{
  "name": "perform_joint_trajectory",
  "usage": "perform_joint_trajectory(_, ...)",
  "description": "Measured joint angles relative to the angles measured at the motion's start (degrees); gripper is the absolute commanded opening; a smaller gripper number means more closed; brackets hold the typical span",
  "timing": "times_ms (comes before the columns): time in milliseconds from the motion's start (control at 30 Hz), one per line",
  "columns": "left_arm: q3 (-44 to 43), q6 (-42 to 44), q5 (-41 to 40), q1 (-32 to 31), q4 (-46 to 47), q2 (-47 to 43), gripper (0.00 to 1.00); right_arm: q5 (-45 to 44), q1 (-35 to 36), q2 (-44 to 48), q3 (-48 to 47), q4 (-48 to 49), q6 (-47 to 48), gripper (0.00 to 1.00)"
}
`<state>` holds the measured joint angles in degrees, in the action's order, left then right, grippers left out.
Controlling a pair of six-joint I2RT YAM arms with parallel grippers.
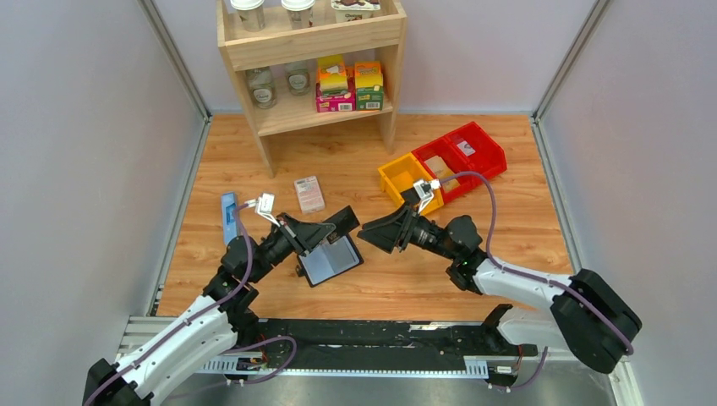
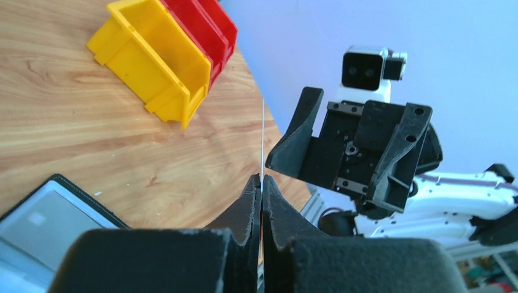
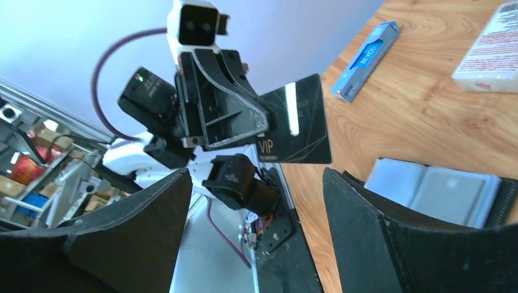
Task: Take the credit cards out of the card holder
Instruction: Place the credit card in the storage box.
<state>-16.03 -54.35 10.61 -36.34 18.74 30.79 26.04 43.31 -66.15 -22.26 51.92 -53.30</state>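
Observation:
The card holder (image 1: 331, 260) lies open on the table, its grey-blue clear pockets up; it also shows in the left wrist view (image 2: 43, 223) and the right wrist view (image 3: 440, 192). My left gripper (image 1: 330, 230) is shut on one black credit card (image 1: 346, 219) and holds it in the air above the holder. The card shows edge-on as a thin line in the left wrist view (image 2: 262, 137), between the closed jaws (image 2: 262, 180). In the right wrist view the card (image 3: 299, 125) reads "VIP". My right gripper (image 1: 370, 232) is open and empty, facing the card a short way off (image 3: 253, 201).
A narrow blue box (image 1: 228, 216) lies at the left and a pink-and-white box (image 1: 309, 194) behind the holder. A yellow bin (image 1: 409, 182) and red bins (image 1: 461, 156) stand at the back right. A wooden shelf (image 1: 309, 59) stands at the back.

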Motion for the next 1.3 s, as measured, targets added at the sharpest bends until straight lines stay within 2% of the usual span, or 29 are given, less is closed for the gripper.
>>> perform_joint_trajectory(133,2.3,-6.2,-3.7,-0.4,4.2,0.2,0.00,-2.3,1.6,-5.1,-1.2,5.3,-3.7,0.76)
perform_joint_trajectory(300,2.5,-10.0,-6.6,-1.2,8.0,-0.4,0.00,-4.5,4.1,-9.6,-2.8,8.9,-6.1,0.73)
perform_joint_trajectory(467,2.8,-11.8,-8.2,-1.9,10.3,-0.7,0.00,-5.4,5.5,-12.0,-4.2,11.1,-7.3,0.63)
perform_joint_trajectory(633,4.2,-13.1,-9.1,-2.4,11.5,-0.4,0.00,-6.0,5.6,-13.4,-6.8,12.5,-7.9,0.42)
perform_joint_trajectory(800,4.3,-13.9,-9.7,-2.6,13.2,-0.3,0.00,-6.7,5.6,-14.7,-7.6,13.0,-8.3,0.03)
perform_joint_trajectory(833,4.3,-14.0,-9.6,-2.7,13.4,-0.3,0.00,-6.9,5.6,-15.0,-7.7,13.1,-8.5,0.00)
perform_joint_trajectory(900,4.3,-14.0,-9.8,-2.7,13.4,-0.3,0.03,-7.0,5.6,-15.3,-7.7,13.2,-8.8,0.00)
perform_joint_trajectory(1000,4.5,-14.4,-9.9,-2.7,13.1,-0.9,0.25,-7.0,5.6,-15.3,-7.7,13.4,-8.8,0.00)
perform_joint_trajectory(1033,4.5,-14.4,-10.1,-2.7,12.4,-1.5,0.36,-6.9,5.5,-15.3,-7.7,13.2,-8.8,0.00)
perform_joint_trajectory(1067,4.5,-14.1,-10.4,-2.7,11.2,-2.2,0.41,-6.8,5.3,-15.1,-7.7,12.9,-8.6,0.00)
perform_joint_trajectory(1100,4.5,-13.7,-10.8,-2.7,9.5,-3.1,0.51,-6.6,4.9,-14.5,-7.7,11.8,-8.3,0.00)
perform_joint_trajectory(1167,4.3,-12.7,-11.8,-2.7,4.5,-5.4,0.61,-6.4,3.3,-12.9,-7.7,9.0,-7.4,0.00)
perform_joint_trajectory(1300,0.7,-9.2,-14.9,-2.7,-10.9,-10.8,0.68,-5.3,-2.6,-8.2,-9.3,-3.2,-3.7,0.00)
